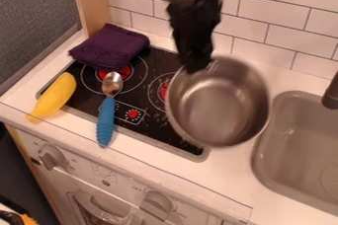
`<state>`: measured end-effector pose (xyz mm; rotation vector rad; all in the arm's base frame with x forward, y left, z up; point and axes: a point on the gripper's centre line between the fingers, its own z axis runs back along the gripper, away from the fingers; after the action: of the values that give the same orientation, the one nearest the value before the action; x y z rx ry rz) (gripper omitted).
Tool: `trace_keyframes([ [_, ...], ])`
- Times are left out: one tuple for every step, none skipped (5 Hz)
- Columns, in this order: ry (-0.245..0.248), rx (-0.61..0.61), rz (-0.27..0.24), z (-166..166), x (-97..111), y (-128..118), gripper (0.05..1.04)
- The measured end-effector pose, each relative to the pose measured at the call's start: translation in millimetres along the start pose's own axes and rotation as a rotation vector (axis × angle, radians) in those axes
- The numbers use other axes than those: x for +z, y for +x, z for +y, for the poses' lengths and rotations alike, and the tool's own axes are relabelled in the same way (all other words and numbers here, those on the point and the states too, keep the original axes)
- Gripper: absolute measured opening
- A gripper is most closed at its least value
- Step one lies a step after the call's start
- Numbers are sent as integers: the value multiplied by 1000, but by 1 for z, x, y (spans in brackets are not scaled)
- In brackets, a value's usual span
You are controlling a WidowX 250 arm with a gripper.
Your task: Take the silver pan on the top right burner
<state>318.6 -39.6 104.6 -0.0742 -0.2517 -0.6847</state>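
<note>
The black gripper (195, 66) hangs down from the top edge, its lower end at the upper left rim of the silver pan (221, 108). The pan is tilted, its inside facing the camera, and covers the right part of the black stove top (142, 101). Part of a burner with a red centre (164, 90) shows just left of the pan. How the fingers meet the rim is too blurred to tell, and whether the pan touches the stove is unclear.
A purple cloth (110, 46) lies on the back left of the stove. A blue-handled spoon (107, 115) lies across the stove's left half, with a yellow banana (55, 95) further left. At the right is a grey sink (265, 167) with a dark faucet (331, 94).
</note>
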Motion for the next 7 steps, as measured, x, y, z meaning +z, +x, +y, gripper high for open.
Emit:
trace_keyframes([
  [-11,73,1,22,-4,29,64],
  [5,133,56,48,-26,36,63],
  [17,181,104,70,-42,33,63],
  [29,205,123,85,-50,32,63],
  [42,240,114,99,-51,32,63],
  [50,247,106,104,-52,32,90],
  [50,239,97,104,-53,33,255],
])
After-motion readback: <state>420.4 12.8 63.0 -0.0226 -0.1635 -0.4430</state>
